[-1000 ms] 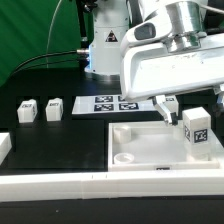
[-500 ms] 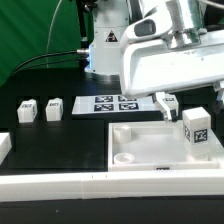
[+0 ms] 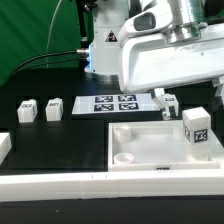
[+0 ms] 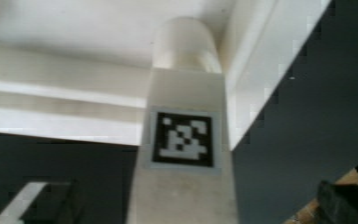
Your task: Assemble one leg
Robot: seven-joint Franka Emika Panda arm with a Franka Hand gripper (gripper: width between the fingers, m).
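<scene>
While the gripper (image 3: 189, 97) hangs above it with fingers (image 3: 161, 100) apart, the leg (image 3: 197, 130) stands upright in the tray (image 3: 150, 140), right of the exterior view. Two similar blocks (image 3: 53, 108) sit on the surface (image 3: 60, 135) at left, beside the marker board (image 3: 115, 104).

No words or numbers can be read here. The clearest signs are black-and-white square tags: one on the leg (image 3: 197, 128) (image 4: 186, 140) on the exterior view's right, four on the marker board (image 3: 113, 103) farther back, one on a white block just right of that board, and one each on a small white block (image 3: 27, 109) and a second block (image 3: 53, 108) on the exterior view's left. A small dark mark on the robot's white base (image 3: 108, 38) is too blurry to read.
</scene>
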